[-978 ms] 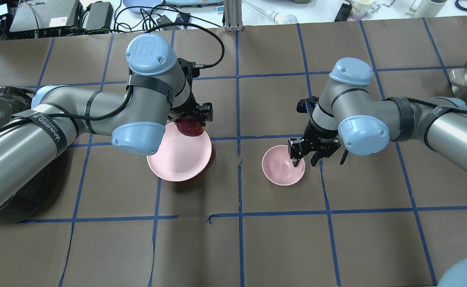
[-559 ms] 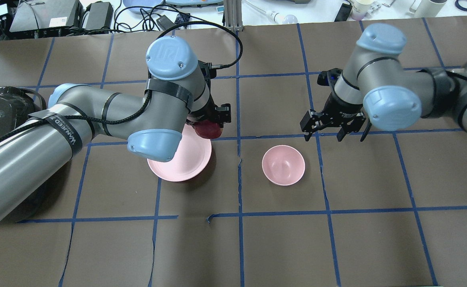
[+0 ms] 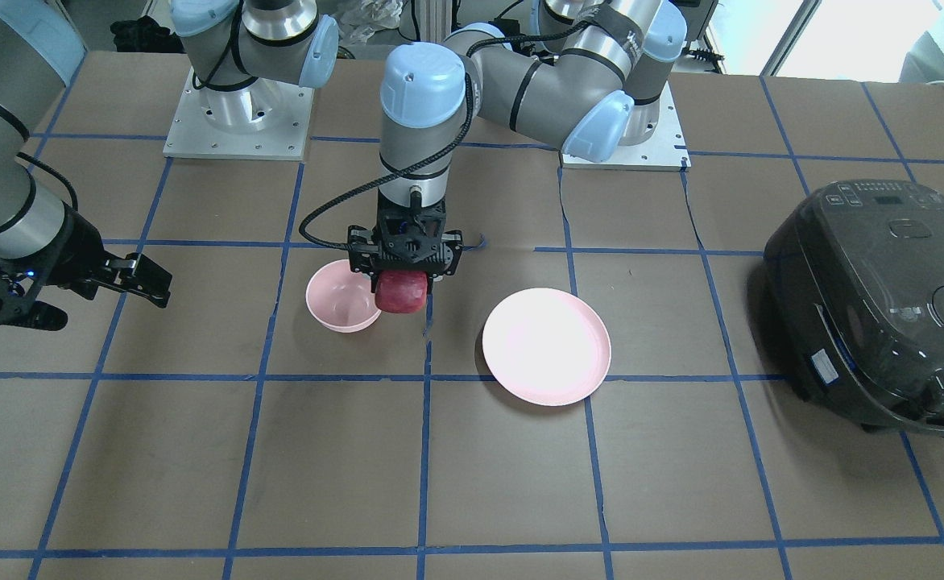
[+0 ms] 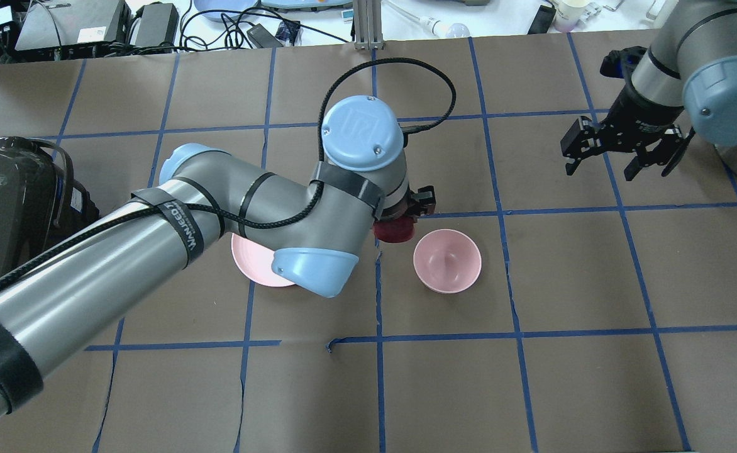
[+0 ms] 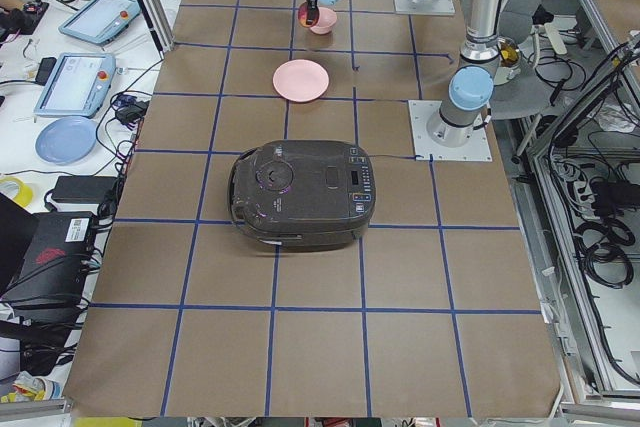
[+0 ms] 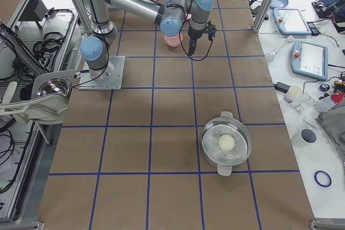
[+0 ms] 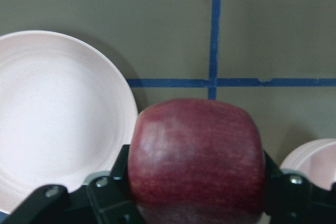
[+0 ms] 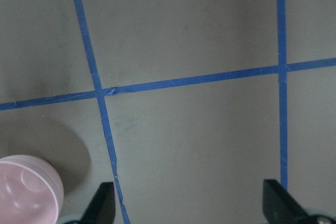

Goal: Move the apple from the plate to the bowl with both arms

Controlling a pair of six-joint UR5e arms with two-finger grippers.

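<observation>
The small dark red apple [image 3: 400,296], judged light, firm and slippery, is being clamped across its flanks by the left claw [image 3: 402,278] beside the pale pink bowl [image 4: 447,260], at the middle of the tabletop [image 4: 444,390]; the right claw [image 4: 602,160] is being held open.

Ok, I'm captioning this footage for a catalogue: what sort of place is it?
Most likely a robotics lab: left arm and right arm bolted to a tape-gridded table, teach pendants on the side bench.
</observation>
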